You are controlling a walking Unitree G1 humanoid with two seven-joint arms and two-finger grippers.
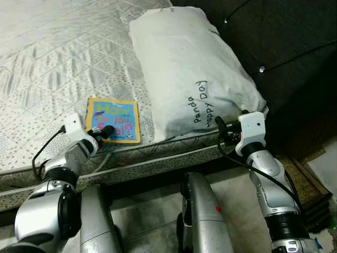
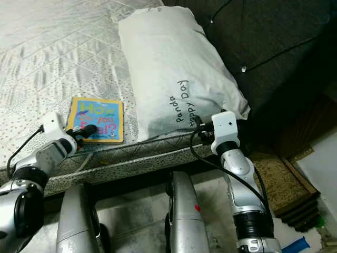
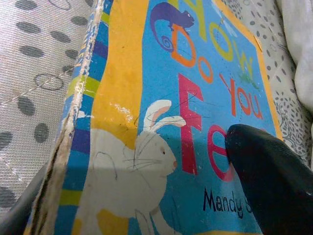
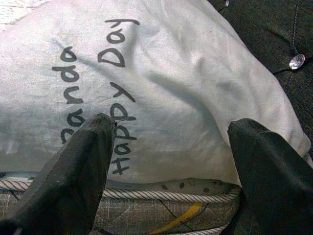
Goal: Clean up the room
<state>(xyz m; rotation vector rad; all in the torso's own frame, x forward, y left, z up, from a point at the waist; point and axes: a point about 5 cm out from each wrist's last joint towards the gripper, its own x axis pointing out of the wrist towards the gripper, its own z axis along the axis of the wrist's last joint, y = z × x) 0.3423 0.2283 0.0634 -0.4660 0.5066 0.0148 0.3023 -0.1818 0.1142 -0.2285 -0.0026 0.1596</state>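
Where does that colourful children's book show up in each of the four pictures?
Left eye view: book lies on the mattress, left of the pillow.
Right eye view: same place.
Left wrist view: cover seen close up.
Right wrist view: not in it.
Shared landmark: the pillow.

Glossy cardboard book (image 1: 112, 120) with a frayed spine, matt cloth pillow (image 1: 187, 68), quilted fabric mattress (image 1: 58, 58).

Right gripper (image 4: 168, 161) spread wide before the white pillow (image 4: 161, 73) — it lies on the mattress edge (image 4: 161, 205).
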